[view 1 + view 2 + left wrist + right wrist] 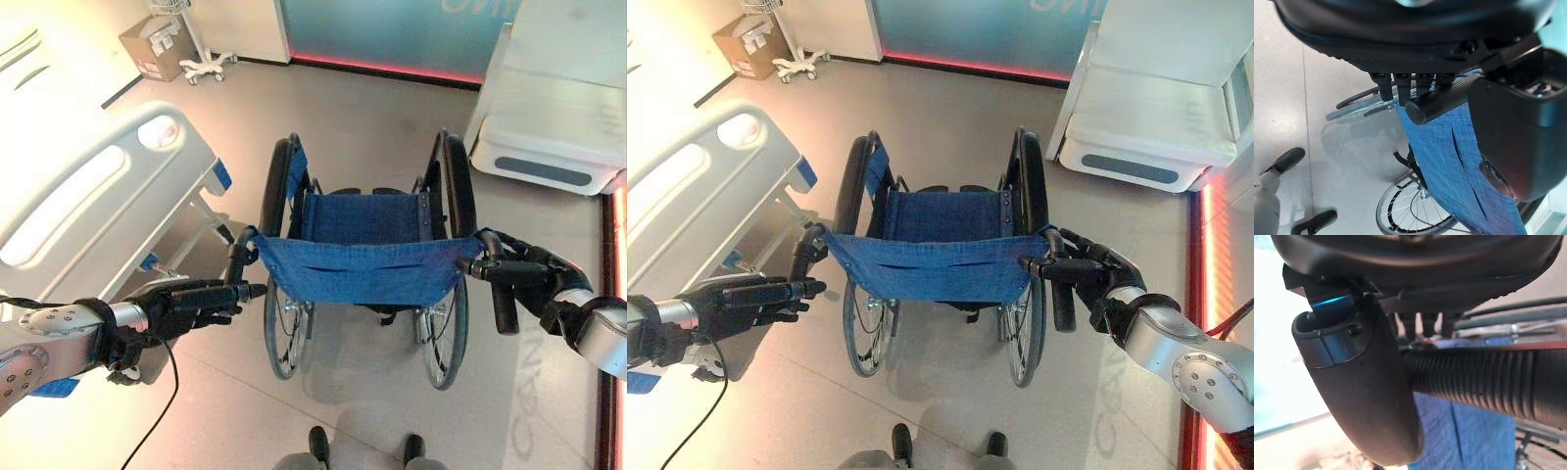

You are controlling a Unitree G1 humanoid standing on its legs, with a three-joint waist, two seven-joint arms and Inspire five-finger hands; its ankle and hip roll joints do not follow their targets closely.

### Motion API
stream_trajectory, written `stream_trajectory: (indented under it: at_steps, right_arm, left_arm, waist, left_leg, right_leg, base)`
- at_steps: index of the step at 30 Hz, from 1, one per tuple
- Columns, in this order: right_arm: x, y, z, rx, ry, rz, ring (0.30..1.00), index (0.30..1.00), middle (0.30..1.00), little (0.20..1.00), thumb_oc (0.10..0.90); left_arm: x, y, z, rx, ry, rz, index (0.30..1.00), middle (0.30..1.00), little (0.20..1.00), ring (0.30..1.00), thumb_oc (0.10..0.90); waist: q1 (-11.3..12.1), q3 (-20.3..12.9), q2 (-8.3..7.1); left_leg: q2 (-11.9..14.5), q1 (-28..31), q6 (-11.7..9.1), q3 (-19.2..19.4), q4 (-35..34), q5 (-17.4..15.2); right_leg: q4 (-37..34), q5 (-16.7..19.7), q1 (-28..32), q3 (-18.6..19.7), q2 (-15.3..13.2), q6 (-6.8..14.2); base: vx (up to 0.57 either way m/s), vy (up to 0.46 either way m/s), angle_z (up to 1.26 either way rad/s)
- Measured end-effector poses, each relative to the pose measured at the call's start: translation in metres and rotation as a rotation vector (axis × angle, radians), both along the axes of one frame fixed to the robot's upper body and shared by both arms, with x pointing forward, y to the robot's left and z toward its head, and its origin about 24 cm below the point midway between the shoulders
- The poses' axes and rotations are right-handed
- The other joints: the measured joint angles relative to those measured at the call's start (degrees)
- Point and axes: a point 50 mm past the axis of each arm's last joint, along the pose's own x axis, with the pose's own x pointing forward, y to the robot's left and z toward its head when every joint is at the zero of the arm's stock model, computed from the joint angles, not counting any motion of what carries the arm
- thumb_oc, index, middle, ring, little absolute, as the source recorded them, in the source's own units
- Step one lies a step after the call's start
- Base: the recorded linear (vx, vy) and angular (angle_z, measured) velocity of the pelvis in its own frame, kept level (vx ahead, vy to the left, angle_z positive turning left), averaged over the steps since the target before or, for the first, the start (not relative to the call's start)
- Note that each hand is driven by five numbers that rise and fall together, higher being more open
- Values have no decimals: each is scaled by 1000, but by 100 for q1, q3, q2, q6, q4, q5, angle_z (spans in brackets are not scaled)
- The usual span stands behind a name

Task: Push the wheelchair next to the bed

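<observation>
Directly ahead of the robot stands the wheelchair, seen from behind, its blue fabric backrest stretched between the two push handles and its blue seat beyond, with a large spoked wheel on either side. On the left, the left hand reaches in level with the left push handle; in the left wrist view the ribbed black grip lies across the palm with the fingers extended beside it and the thumb on the other side, so this hand is still open at the handle. On the right, the right hand is open at the right push handle; the right wrist view shows the ribbed grip running between the thumb and the open fingers, not yet grasped. The hospital bed, white with a moulded end board, stands to the left of the wheelchair, its corner close to the left wheel yet apart from it. A second white bed sits further off at the right. At the far left a cardboard box rests on the floor beside a wheeled stand base.
</observation>
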Motion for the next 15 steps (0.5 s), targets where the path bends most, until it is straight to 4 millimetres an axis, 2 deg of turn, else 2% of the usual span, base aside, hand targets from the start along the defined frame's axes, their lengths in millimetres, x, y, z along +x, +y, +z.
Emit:
stream_trajectory:
  at_steps: [15]
  right_arm:
    - [11,4,1,-26,-16,13,900,900,900,900,800]
  left_arm:
    - [11,-8,-7,-36,-26,81,900,900,900,900,800]
  waist:
    - [-42,10,-17]
  left_leg:
    - [2,-11,0,21,0,0]
  right_leg:
    - [0,17,-27,48,4,-4]
  base:
    - [0,0,0]
